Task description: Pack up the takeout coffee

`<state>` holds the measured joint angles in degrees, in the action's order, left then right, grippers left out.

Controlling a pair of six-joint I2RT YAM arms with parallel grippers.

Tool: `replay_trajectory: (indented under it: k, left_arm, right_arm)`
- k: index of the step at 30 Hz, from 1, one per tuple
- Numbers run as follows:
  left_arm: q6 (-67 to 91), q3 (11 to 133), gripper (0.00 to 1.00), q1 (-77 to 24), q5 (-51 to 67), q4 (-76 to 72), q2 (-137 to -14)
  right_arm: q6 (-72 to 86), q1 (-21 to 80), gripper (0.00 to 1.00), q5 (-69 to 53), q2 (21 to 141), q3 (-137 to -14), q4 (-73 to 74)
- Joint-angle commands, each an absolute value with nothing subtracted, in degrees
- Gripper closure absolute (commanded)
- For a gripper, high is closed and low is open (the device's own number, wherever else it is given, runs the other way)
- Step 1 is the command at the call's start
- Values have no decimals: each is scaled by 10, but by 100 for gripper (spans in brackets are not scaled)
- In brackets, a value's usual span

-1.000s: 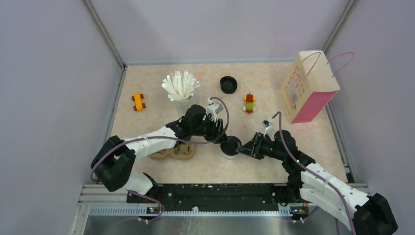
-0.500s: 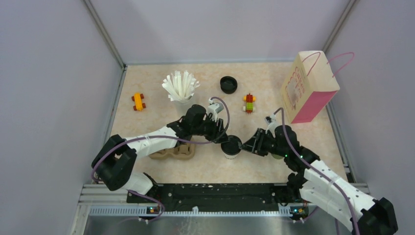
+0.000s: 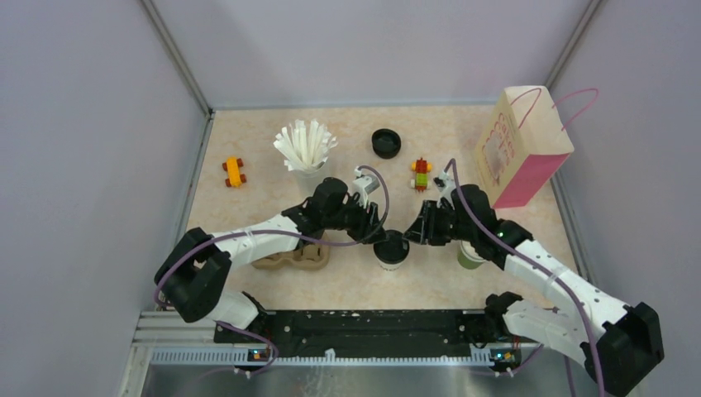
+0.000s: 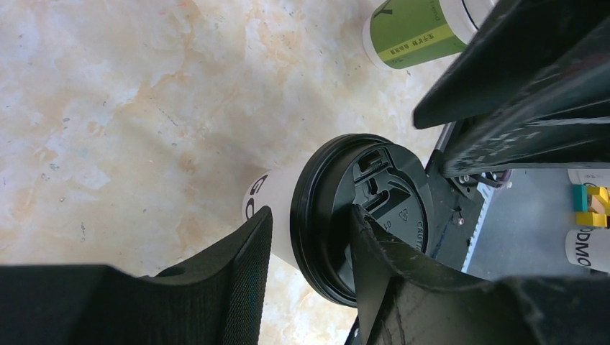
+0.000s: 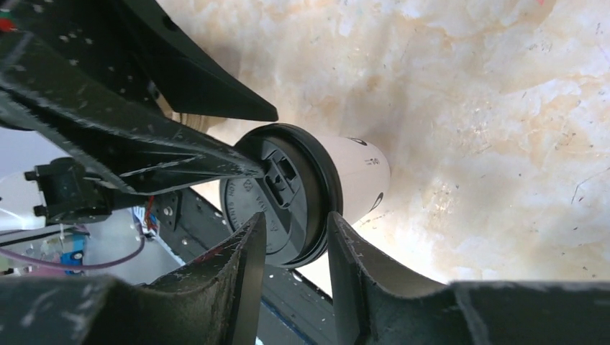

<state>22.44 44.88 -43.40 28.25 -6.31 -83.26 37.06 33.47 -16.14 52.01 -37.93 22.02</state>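
The coffee (image 3: 390, 251) stands upright on the table (image 3: 463, 132) at 6 o'clock, black lid (image 4: 392, 208) already on. The left gripper (image 4: 309, 215) pinches it at the lid's rim, one finger on the white side, the other across the lid top. The right gripper (image 5: 296, 215) sits at 2 o'clock of the cup, fingers spread with the rim showing between them, apparently not clamping. The carrier (image 3: 293, 258) lies at 9 o'clock of the cup, near but apart; the bag (image 3: 522, 149) stands at 2 o'clock of the table, well apart. So capping looks done, but packing is not: the cup has yet to go into carrier or bag.
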Motion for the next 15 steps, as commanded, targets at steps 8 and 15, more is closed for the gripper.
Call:
replay_trajectory:
  k: [8, 15]
  left_arm:
    - [195, 427, 51, -439, 285, -22, -834]
    - [196, 425, 52, -440, 281, -21, -839]
  right_arm:
    - [335, 298, 74, -214, 555, -353, 165]
    - [352, 290, 77, -240, 549, -284, 123]
